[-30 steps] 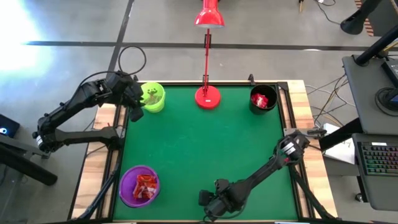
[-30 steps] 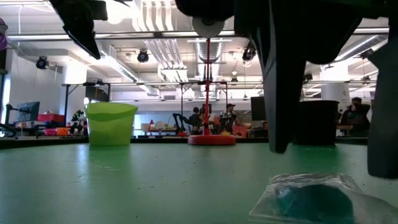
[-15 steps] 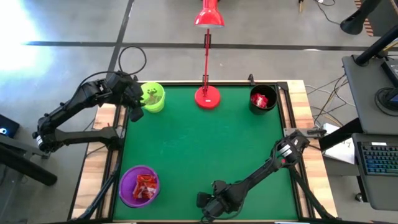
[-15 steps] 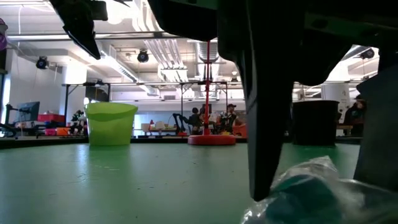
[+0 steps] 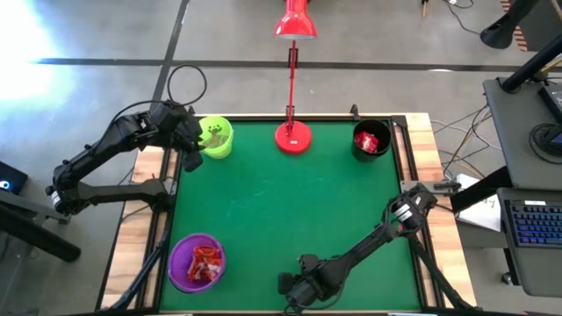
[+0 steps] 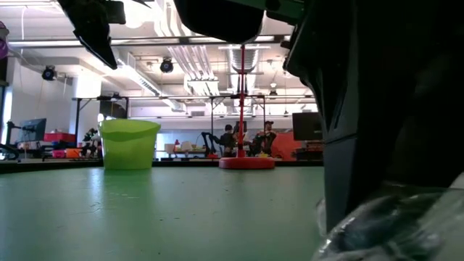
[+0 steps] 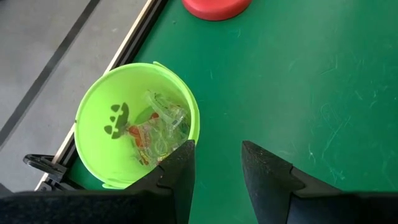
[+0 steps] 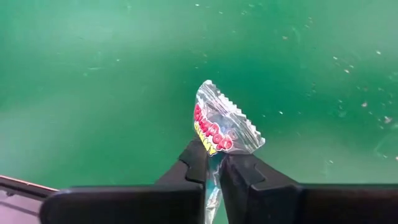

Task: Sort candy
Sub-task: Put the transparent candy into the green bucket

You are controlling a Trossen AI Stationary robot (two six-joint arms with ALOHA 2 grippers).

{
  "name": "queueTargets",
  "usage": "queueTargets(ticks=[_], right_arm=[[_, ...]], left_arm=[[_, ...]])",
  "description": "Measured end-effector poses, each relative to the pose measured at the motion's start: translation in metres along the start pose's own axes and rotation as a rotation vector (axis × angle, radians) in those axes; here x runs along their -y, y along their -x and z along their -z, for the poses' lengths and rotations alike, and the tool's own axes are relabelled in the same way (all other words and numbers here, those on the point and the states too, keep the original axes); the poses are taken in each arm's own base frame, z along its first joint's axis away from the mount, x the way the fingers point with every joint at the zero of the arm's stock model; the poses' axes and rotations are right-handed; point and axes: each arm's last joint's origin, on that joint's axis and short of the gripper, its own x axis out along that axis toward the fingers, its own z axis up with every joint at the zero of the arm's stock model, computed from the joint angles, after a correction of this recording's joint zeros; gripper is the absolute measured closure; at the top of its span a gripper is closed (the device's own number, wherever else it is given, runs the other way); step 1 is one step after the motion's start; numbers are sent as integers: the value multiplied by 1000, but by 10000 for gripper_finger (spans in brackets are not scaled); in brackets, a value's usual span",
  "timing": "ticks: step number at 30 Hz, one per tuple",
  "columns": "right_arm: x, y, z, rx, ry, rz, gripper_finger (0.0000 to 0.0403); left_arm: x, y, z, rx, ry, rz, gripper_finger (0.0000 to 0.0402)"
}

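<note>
Your right gripper [image 8: 212, 167] pinches a clear crinkly-wrapped candy [image 8: 221, 127] over green felt table [image 8: 93, 74]; left gripper [image 7: 214, 168] hangs spread above lime-green plastic cup [image 7: 99, 109].

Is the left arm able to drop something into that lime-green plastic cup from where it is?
Probably yes: the left gripper hangs open just beside the lime-green plastic cup, whose open top, with clear-wrapped candy inside, has nothing over it.

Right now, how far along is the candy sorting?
Mostly done: candy sits in the green cup, purple cup and black cup. In hand: the right gripper is shut on a clear-wrapped candy at the table's near edge. Left: dropping it in a cup; no other loose candy shows.
</note>
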Motion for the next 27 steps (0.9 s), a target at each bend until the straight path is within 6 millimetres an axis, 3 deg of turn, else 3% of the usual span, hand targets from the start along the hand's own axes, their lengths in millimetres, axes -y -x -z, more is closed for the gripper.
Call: queueTargets(ticks=[8, 13, 17, 27], right_arm=[[-4, 16, -5, 57, 87, -56, 390], [-16, 48, -15, 187, 162, -189, 391], [-28, 69, -31, 271, 222, -256, 391], [-55, 104, -79, 391, 436, -284, 391]], left_arm=[[1, 0, 2, -23, -15, 25, 287], [6, 1, 2, 6, -23, 208, 287], [9, 0, 1, 27, -21, 318, 287], [9, -15, -7, -32, 17, 375, 287]])
